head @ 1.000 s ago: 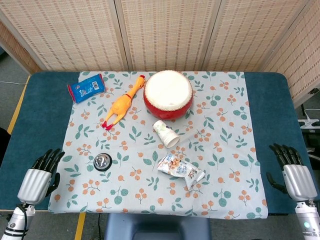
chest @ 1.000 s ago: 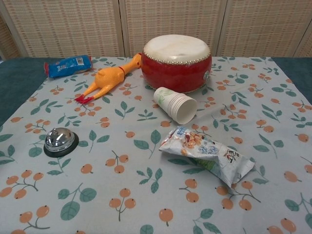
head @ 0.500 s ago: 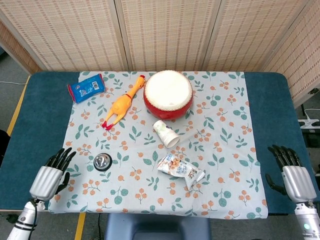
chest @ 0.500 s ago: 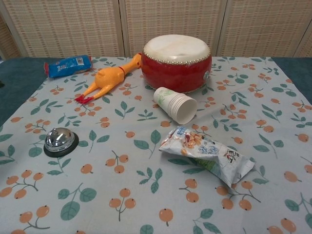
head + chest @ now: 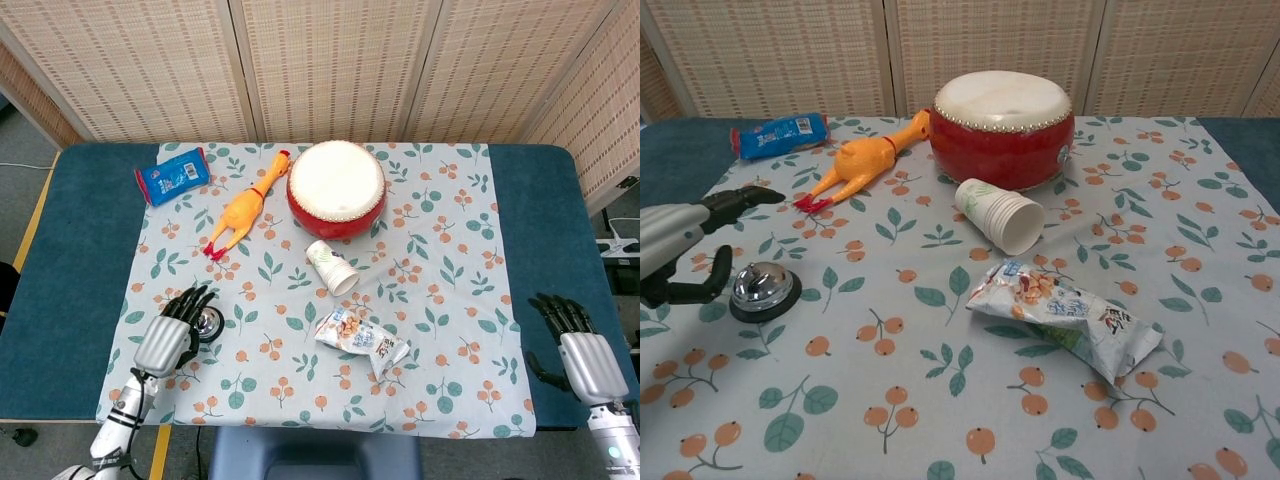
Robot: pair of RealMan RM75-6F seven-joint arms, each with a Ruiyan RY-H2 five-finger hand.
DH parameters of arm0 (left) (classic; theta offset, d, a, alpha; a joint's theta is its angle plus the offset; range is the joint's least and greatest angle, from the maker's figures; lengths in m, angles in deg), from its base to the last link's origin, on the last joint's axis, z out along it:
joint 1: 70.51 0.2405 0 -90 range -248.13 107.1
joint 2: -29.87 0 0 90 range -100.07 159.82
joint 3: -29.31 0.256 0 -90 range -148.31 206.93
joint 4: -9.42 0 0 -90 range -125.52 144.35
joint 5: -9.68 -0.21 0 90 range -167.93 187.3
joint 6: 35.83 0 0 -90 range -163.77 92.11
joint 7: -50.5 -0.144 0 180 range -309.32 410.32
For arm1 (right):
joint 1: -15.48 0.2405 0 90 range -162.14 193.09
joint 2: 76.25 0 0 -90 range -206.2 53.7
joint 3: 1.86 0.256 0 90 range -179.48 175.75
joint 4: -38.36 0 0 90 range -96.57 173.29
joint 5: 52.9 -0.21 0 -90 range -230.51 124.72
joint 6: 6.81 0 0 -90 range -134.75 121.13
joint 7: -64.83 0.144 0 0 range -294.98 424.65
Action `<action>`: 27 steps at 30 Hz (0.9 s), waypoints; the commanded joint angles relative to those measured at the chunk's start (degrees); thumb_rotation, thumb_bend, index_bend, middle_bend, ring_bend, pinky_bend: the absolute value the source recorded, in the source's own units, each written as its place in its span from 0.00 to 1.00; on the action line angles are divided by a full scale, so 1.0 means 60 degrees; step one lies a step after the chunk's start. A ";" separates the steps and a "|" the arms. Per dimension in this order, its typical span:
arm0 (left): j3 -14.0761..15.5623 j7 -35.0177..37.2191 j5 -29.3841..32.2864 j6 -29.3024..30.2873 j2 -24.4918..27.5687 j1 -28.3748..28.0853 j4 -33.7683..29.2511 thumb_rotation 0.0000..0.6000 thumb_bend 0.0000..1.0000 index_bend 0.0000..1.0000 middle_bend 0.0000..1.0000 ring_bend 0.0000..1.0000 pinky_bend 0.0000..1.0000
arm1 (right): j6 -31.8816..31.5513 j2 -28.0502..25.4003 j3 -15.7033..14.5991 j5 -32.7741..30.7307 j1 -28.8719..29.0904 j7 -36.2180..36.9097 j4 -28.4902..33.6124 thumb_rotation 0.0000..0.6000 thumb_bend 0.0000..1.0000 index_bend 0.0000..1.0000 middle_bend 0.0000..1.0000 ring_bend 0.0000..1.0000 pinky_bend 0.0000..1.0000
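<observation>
My left hand (image 5: pixel 170 337) hovers just left of and over a silver call bell (image 5: pixel 761 288) on a black base, fingers spread, holding nothing; in the chest view the left hand (image 5: pixel 685 247) reaches in from the left edge, thumb beside the bell. The bell (image 5: pixel 209 323) is partly hidden by the fingers in the head view. My right hand (image 5: pixel 577 350) stays at the table's right front edge on the blue cloth, fingers apart and empty, far from everything.
A red drum (image 5: pixel 337 188) stands at the back centre, a rubber chicken (image 5: pixel 238 211) and blue packet (image 5: pixel 171 176) to its left. A tipped paper cup (image 5: pixel 332 267) and a crumpled snack bag (image 5: pixel 361 340) lie mid-table on the floral cloth (image 5: pixel 450 300).
My left hand has swung right from the table's left edge to the call bell and now shows in the chest view. The right hand has barely moved.
</observation>
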 commanded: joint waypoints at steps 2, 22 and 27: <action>-0.0152 0.0384 0.0466 -0.0443 -0.0716 -0.0269 0.0418 1.00 0.83 0.00 0.00 0.00 0.16 | 0.0100 -0.0051 -0.0048 0.0027 0.0032 0.0085 0.0023 1.00 0.34 0.12 0.05 0.00 0.00; 0.0157 0.2441 0.0645 -0.0612 -0.3315 -0.0385 0.4184 1.00 0.83 0.01 0.00 0.00 0.14 | 0.0550 -0.0103 -0.0133 -0.0088 0.0196 0.0165 0.0037 1.00 0.34 0.12 0.05 0.00 0.00; -0.0033 0.2564 0.0335 0.0058 -0.3149 -0.0509 0.4231 1.00 0.83 0.01 0.00 0.00 0.14 | 0.0578 -0.0117 -0.0115 -0.0141 0.0214 0.0183 0.0038 1.00 0.34 0.12 0.05 0.00 0.00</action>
